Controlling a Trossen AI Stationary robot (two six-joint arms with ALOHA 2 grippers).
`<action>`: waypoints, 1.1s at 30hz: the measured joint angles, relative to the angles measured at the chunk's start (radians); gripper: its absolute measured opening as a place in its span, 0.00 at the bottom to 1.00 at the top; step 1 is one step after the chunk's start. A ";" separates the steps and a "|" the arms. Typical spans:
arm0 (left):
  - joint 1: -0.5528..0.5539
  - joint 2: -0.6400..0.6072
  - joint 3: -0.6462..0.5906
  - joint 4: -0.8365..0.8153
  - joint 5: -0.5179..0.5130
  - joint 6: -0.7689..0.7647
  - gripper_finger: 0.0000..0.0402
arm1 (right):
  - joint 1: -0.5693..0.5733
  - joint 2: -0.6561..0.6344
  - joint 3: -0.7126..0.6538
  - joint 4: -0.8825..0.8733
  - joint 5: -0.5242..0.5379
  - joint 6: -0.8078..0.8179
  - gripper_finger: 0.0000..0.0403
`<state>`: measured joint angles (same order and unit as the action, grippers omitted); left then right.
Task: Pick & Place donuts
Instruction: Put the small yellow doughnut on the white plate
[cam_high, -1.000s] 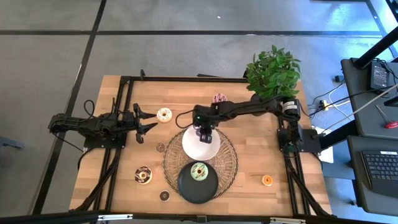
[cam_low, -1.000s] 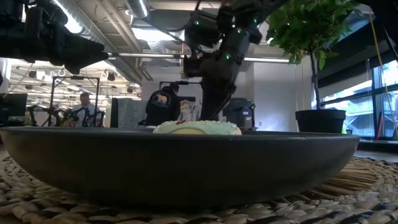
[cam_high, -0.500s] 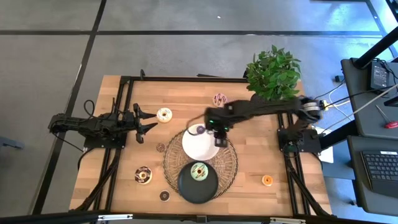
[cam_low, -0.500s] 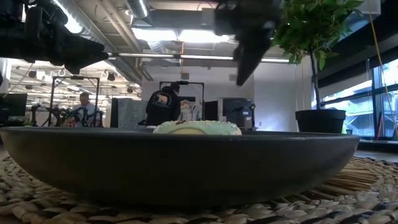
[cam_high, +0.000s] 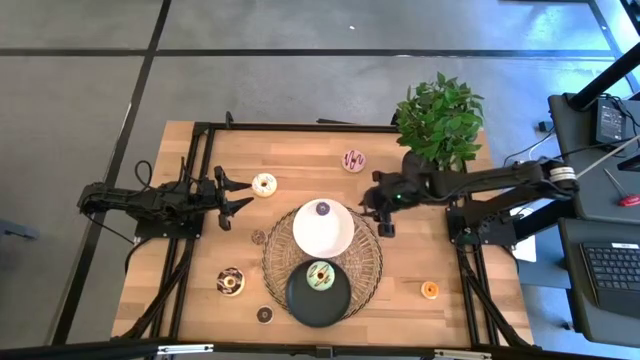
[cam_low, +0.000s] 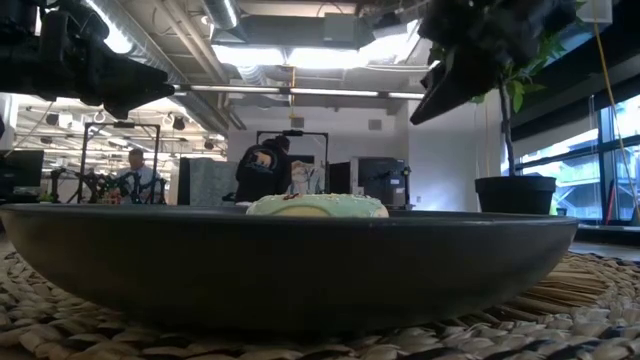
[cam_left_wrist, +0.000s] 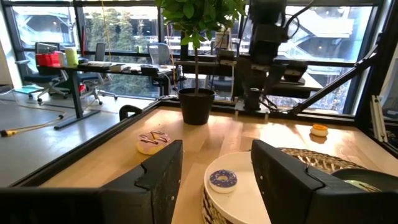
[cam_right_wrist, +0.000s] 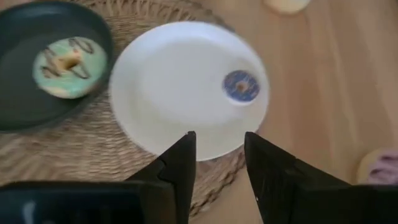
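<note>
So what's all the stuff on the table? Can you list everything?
Purple mini donut: one, on the white plate's far edge.
Green donut: one, on the black plate.
Cream donut: one, before the left pincer.
Pink-striped donut: one, beside the plant.
Chocolate donut: one, near-left wood.
Orange mini donut: one, near-right.
Brown mini donuts: two, left of the mat.
White plate, black plate: on the woven mat.
Potted plant: green, far right corner.
Left pincer: open, waiting.
Right pincer: open, empty, beside the mat.
</note>
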<state>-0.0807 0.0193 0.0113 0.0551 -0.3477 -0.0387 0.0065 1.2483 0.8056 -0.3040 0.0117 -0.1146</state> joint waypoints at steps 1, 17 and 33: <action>0.000 0.000 0.000 0.000 0.000 0.000 0.47 | -0.009 -0.005 -0.020 0.031 0.000 -0.027 0.34; 0.000 0.000 0.000 0.000 0.001 0.000 0.47 | -0.091 -0.008 -0.060 0.174 0.104 0.055 0.34; -0.001 0.000 0.000 0.000 0.003 -0.060 0.47 | 0.186 -0.040 -0.028 -0.142 -0.082 0.519 0.34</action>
<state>-0.0818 0.0193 0.0113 0.0551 -0.3451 -0.0984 0.1924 1.2083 0.7780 -0.4458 -0.0706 0.4046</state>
